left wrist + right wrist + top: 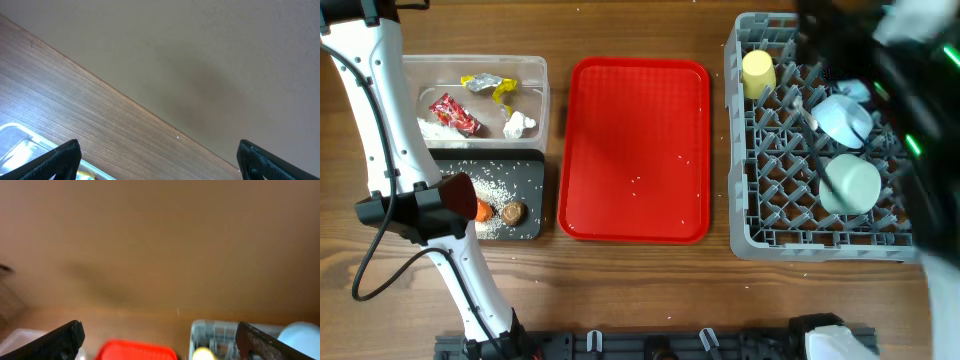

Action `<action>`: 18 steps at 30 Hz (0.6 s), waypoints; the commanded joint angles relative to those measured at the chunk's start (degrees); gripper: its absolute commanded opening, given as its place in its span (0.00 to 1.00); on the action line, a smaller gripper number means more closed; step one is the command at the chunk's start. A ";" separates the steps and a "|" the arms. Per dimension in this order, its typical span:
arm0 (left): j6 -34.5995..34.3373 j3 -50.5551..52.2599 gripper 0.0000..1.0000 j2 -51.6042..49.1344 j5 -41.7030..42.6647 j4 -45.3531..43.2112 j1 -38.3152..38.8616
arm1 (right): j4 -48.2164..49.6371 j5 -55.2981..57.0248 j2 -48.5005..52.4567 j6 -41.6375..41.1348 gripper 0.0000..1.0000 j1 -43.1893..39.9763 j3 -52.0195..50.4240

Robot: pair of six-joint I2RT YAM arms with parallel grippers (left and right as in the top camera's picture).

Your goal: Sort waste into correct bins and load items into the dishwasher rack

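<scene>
The clear tub (544,92) holds a red wrapper (453,114), a silver-yellow wrapper (488,86) and a crumpled tissue (519,124). Just in front of it, the black tray (527,168) carries loose rice (496,186), a carrot (483,211) and a brown lump (512,212). The grey rack (741,150) holds a yellow cup (758,72), a light blue dish (842,118) and a mint bowl (851,183). My left gripper (159,156) is open and empty, facing the table's far edge above the tub's corner (20,142). My right gripper (160,336) is open and empty, raised over the rack (215,335).
A flat red tray (620,120) with a few rice grains lies between the bins and the rack. My white left arm (395,130) runs along the bins' left side. My dark right arm (895,90) is a blur above the rack's right half.
</scene>
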State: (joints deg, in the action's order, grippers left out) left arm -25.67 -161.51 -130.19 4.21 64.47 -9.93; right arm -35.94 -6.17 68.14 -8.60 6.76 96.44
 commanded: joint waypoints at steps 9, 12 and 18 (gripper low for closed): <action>-0.31 0.31 1.00 -0.31 0.26 -0.09 -0.46 | 15.67 0.31 -42.73 6.23 1.00 0.13 -44.19; -0.31 0.31 1.00 -0.31 0.26 -0.09 -0.46 | 32.28 0.42 -51.84 2.19 1.00 0.13 -63.04; -0.31 0.31 1.00 -0.31 0.26 -0.09 -0.46 | 48.78 3.80 -64.15 -4.79 1.00 0.13 -84.87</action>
State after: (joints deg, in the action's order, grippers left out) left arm -25.67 -161.51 -130.28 4.21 64.49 -9.93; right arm 11.77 -4.43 7.38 -9.69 6.76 15.90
